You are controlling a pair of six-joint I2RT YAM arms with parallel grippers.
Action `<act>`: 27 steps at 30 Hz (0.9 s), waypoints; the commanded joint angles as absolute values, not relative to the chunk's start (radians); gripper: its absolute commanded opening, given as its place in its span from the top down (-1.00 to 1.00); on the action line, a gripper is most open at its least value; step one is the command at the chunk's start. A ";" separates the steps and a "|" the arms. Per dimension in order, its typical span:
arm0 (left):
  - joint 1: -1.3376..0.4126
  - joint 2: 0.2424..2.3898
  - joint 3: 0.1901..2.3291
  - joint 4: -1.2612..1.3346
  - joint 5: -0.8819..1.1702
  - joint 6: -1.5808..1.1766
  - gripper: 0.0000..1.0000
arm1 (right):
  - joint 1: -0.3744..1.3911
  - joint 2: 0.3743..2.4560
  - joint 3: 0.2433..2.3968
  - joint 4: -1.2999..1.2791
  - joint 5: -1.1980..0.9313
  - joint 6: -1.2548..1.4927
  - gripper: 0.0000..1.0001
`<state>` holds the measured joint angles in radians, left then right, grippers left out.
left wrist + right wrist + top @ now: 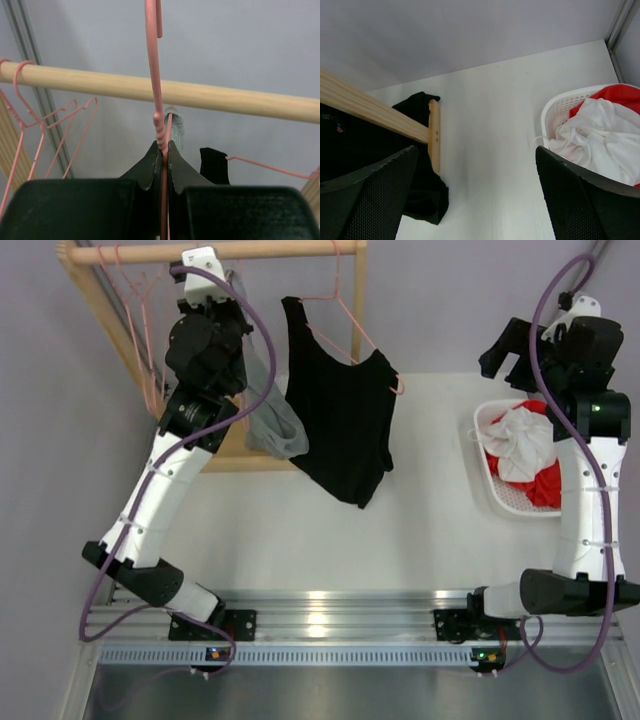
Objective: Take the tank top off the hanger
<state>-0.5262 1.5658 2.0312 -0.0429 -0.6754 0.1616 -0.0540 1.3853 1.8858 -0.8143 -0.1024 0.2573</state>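
Wire from a pink hanger (155, 75) runs straight up between the jaws of the left gripper (161, 150). The jaws are pressed together on the hanger's ribbed neck, and no gap shows on either side of it. In the left wrist view the hook rises past a wooden rod (225, 97); whether it bears on the rod I cannot tell. A grey garment (268, 405) hangs beneath that gripper, draping down beside the left arm.

Just right of it, the black tank top (345, 430) hangs on a second pink hanger (348, 320). One shoulder is stretched over that hanger's right end and the body falls slack below. Empty pink hangers (43, 124) hang toward the rod's left end.

The right gripper (476, 150) is held up off to the right, well apart from the rack — its mesh-faced fingers are spread wide with nothing between them. Near it on the white table (490, 125) stands a white basket (551, 110) filled with red and white clothes (592, 140).
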 commanded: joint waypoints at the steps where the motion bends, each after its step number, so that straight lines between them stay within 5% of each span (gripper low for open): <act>1: -0.526 1.418 1.896 0.064 -0.640 0.085 1.00 | -0.037 1.339 1.876 -0.749 -0.181 0.250 -0.99; 11: -0.526 1.086 1.634 -0.213 -0.396 -0.166 1.00 | -0.003 1.169 1.750 -0.542 -0.543 0.236 -0.99; 27: -0.528 0.825 1.653 -0.453 0.217 -0.388 1.00 | 0.509 0.979 1.364 0.012 -0.721 0.312 -0.99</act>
